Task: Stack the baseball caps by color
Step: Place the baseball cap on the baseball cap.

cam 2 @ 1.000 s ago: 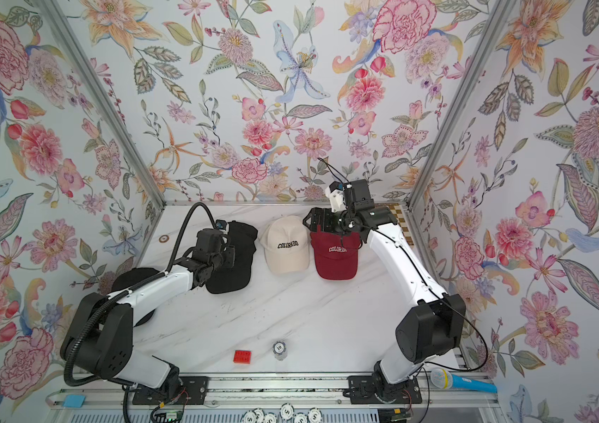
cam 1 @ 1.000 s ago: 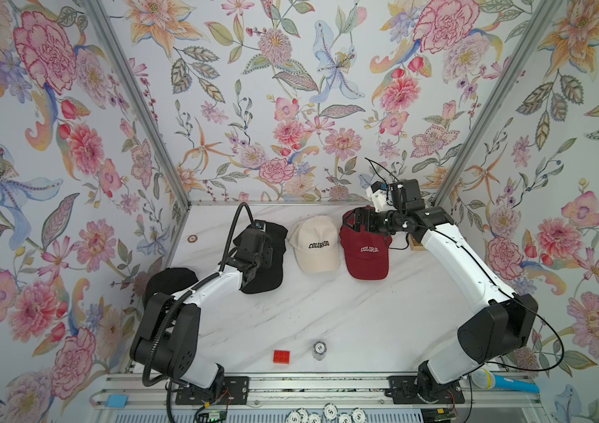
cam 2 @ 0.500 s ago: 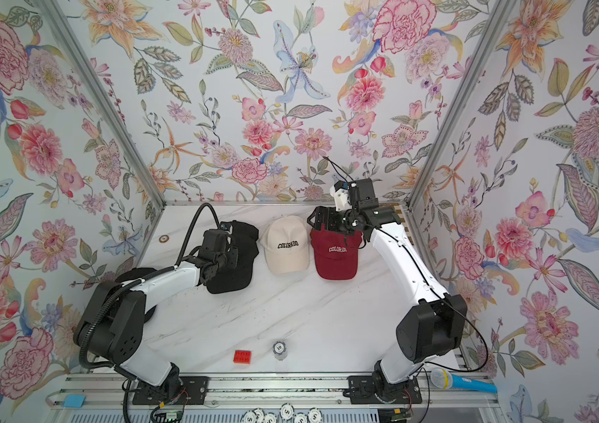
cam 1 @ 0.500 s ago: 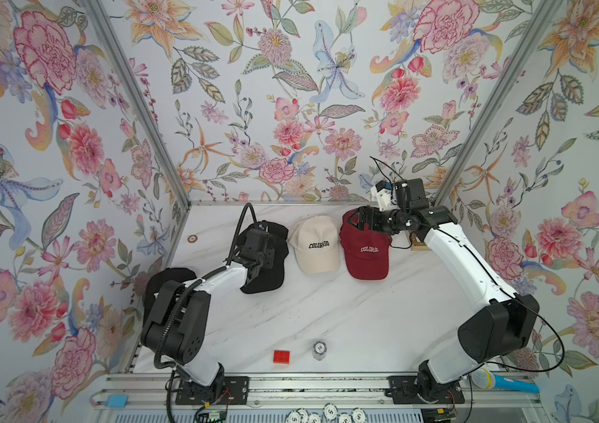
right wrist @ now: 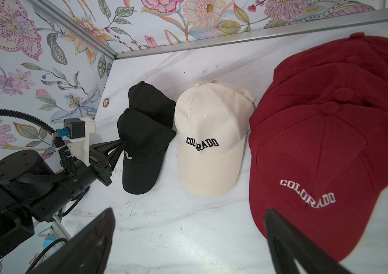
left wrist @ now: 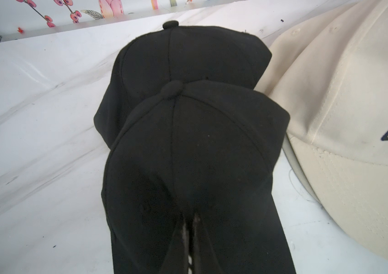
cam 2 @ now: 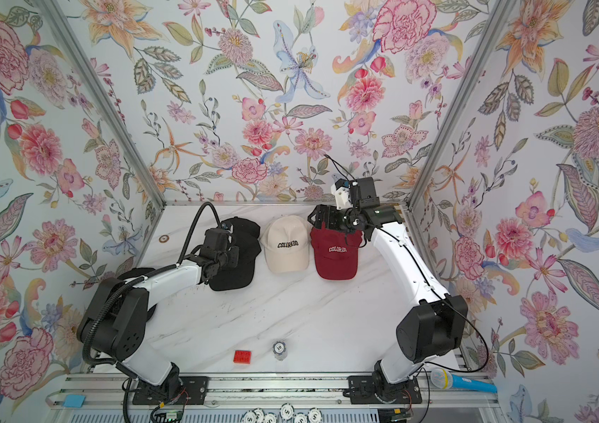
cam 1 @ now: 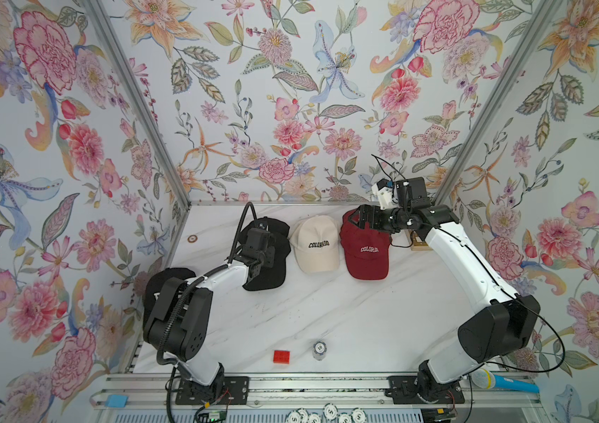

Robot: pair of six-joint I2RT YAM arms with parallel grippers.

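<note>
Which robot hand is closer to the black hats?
Left. The left gripper is shut on the front of the top black cap. The right gripper is open over the red caps, beyond the cream cap.

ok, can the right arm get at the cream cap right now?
Probably yes: the right gripper is open over the red stack beside it, and the cream cap lies uncovered.

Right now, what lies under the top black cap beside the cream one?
A second black cap: its crown sticks out behind the top black cap. Its brim and front are covered, and anything beneath it is hidden.
</note>
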